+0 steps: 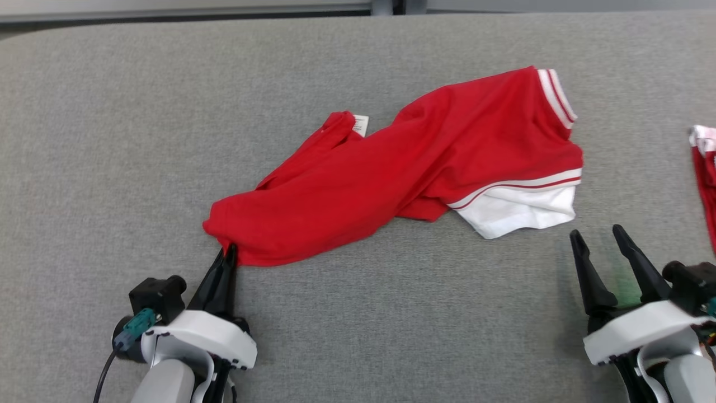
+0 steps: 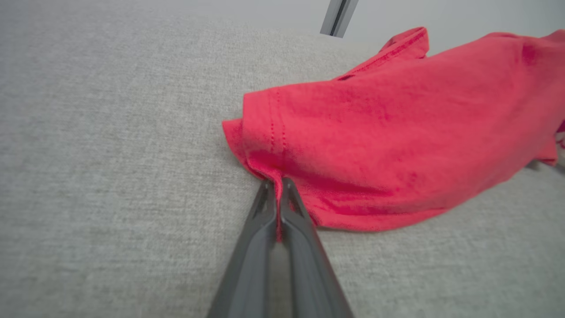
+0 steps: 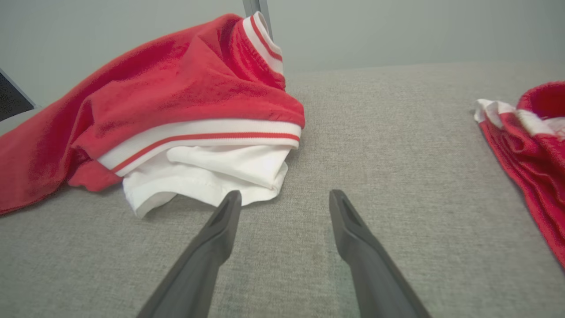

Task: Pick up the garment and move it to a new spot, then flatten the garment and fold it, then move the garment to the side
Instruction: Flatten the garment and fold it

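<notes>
The garment (image 1: 403, 168) is a red shirt with white striped trim, lying crumpled across the middle of the grey surface. Its white part (image 1: 520, 210) points to the right. My left gripper (image 1: 228, 253) is shut on the shirt's near left hem corner; in the left wrist view the red garment (image 2: 375, 132) is pinched between the closed fingers of the left gripper (image 2: 277, 183). My right gripper (image 1: 598, 238) stands open just to the right of and nearer than the white part, holding nothing. In the right wrist view the right gripper (image 3: 284, 198) is beside the white fabric (image 3: 207, 172), its left fingertip right at that fabric's edge.
A second red and white garment (image 1: 706, 173) lies at the right edge of the surface, also seen as a red heap (image 3: 529, 145) in the right wrist view. The grey padded surface (image 1: 112, 140) stretches wide on the left and front. Its far edge (image 1: 358, 14) meets a pale wall.
</notes>
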`<state>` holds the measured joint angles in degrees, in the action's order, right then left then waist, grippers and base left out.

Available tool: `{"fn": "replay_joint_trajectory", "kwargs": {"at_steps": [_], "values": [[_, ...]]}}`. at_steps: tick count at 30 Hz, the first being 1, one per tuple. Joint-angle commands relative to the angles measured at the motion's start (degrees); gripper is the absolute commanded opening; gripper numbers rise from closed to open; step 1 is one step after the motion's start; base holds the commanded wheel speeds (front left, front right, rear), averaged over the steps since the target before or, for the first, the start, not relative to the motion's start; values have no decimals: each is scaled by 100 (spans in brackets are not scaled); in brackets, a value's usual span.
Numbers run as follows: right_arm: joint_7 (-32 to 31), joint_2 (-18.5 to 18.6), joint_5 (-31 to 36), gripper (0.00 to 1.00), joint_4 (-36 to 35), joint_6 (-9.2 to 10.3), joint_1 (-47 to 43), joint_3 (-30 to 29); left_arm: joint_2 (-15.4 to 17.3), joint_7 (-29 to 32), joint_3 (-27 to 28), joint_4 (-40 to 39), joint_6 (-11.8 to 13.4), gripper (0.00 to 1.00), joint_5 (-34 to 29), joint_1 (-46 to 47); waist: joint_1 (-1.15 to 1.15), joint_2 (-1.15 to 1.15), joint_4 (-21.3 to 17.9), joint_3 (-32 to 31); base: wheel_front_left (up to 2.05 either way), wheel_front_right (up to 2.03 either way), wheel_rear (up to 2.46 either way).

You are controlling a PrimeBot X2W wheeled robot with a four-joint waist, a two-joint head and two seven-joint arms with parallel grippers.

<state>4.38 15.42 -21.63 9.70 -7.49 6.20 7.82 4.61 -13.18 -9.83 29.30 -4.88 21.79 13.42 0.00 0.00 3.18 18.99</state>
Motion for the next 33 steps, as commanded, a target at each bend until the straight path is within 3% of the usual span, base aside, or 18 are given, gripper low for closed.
{"fn": "replay_joint_trajectory", "kwargs": {"at_steps": [1, 9, 10, 11, 13, 21, 33], "values": [[83, 20, -99, 100, 309, 1, 273, 136, 3, -10, -34, 120, -19, 0, 10, 131, 0, 0, 178, 178, 0, 0, 0], [300, -69, -423, 100, 1308, 0, 919, 557, -9, -127, -80, 231, -48, 0, 9, 281, 0, 0, 289, 275, 0, 0, 0], [298, -85, -466, 76, 1390, 0, 965, 592, -7, -138, -77, 229, -52, 0, 3, 284, 0, 0, 292, 276, 0, 0, 0], [261, -88, -494, 41, 1467, 0, 999, 636, 2, -149, -64, 225, -52, 0, 1, 288, 0, 0, 288, 279, 0, 0, 0], [293, -66, -536, 0, 1589, 0, 1055, 703, 16, -158, -39, 211, -44, 0, -11, 296, 0, 0, 282, 272, 0, 0, 0], [502, 134, -546, 0, 1360, 1, 850, 592, 48, -201, 208, -486, 91, 0, -158, 231, 0, 0, 273, 144, 0, 0, 0], [203, 404, -194, 0, -778, 1, 349, -370, 209, -205, 701, -2629, 294, 0, -508, -104, 0, 0, 64, -268, 0, 0, 0]]}}
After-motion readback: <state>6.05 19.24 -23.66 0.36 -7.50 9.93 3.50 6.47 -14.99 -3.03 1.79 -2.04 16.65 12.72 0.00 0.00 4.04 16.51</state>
